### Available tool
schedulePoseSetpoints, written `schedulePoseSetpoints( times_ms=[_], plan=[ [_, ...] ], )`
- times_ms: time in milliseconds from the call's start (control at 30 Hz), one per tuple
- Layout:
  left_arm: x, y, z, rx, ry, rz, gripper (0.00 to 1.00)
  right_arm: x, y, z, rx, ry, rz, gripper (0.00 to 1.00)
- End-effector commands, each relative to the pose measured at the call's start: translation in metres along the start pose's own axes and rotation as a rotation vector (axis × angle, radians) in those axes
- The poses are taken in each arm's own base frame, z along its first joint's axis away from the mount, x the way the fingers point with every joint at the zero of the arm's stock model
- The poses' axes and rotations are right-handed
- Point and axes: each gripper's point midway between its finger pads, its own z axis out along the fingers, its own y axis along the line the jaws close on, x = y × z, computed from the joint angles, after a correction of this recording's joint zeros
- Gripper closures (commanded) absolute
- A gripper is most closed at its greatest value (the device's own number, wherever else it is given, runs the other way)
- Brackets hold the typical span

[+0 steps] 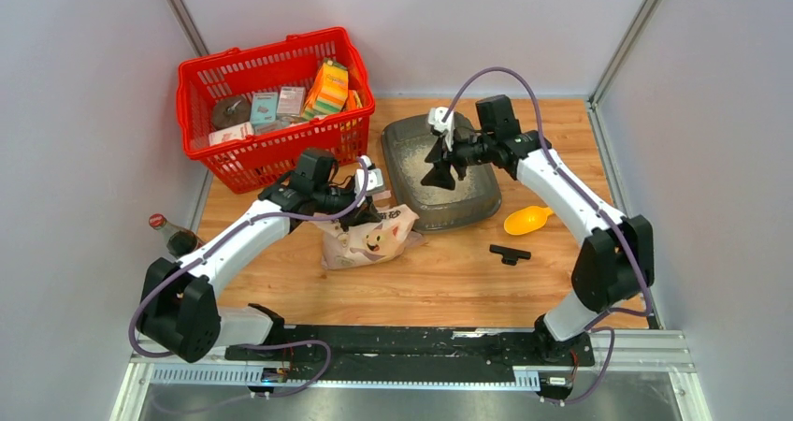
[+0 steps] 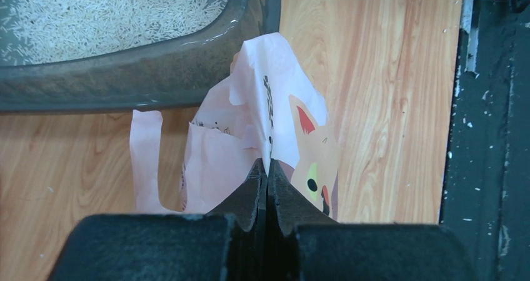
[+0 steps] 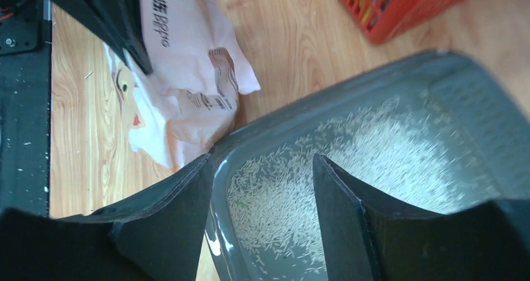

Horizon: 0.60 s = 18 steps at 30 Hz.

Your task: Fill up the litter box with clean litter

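The dark grey litter box lies at the table's middle back, with a thin layer of pale clean litter inside. My right gripper is open over its middle; in the right wrist view the gripper has the box rim between its fingers, above the litter. My left gripper is shut on the top edge of the beige cat-print bag, which lies just left of the box. In the left wrist view the gripper pinches the bag beside the box wall and the litter.
A red mesh basket with groceries stands at the back left. A yellow scoop and a small black T-shaped part lie right of the box. A cola bottle stands at the left edge.
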Motion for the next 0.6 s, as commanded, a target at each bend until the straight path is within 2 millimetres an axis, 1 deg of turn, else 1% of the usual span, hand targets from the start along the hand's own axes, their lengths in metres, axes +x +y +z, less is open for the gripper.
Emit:
schedulePoseSetpoints(
  times_ms=[0,33,67,100,200,333,367,433,467,533,567],
  plan=[
    [-0.024,-0.01,0.0,0.051,-0.065,-0.107,1.0,-0.025,0.033,0.001,-0.04,-0.033,-0.266,0.37],
    [-0.026,-0.009,0.0,0.045,-0.072,-0.113,1.0,-0.024,0.037,0.004,-0.058,-0.033,-0.271,0.36],
    [-0.026,-0.009,0.0,0.047,-0.072,-0.129,1.0,-0.025,0.046,0.01,-0.093,-0.039,-0.278,0.36],
    [-0.027,-0.009,0.001,0.047,-0.073,-0.136,1.0,-0.022,0.048,0.016,-0.113,-0.036,-0.27,0.36],
    [-0.025,-0.009,0.001,0.046,-0.069,-0.163,1.0,-0.023,0.062,0.03,-0.167,-0.048,-0.29,0.36],
    [-0.022,-0.009,0.002,0.044,-0.067,-0.187,1.0,-0.011,0.075,0.049,-0.241,-0.034,-0.311,0.36],
    [-0.021,-0.008,0.002,0.042,-0.065,-0.202,1.0,-0.004,0.079,0.054,-0.265,-0.018,-0.3,0.36],
    [-0.018,-0.004,0.003,0.034,-0.069,-0.224,1.0,0.001,0.079,0.058,-0.285,-0.009,-0.315,0.38],
    [-0.016,-0.003,0.004,0.034,-0.067,-0.25,1.0,0.009,0.08,0.061,-0.299,0.008,-0.299,0.38],
    [-0.017,0.004,0.002,0.02,-0.08,-0.268,1.0,0.013,0.08,0.063,-0.307,0.016,-0.311,0.39],
    [-0.017,0.006,0.003,0.018,-0.083,-0.3,1.0,0.019,0.081,0.066,-0.316,0.03,-0.303,0.39]
  ],
)
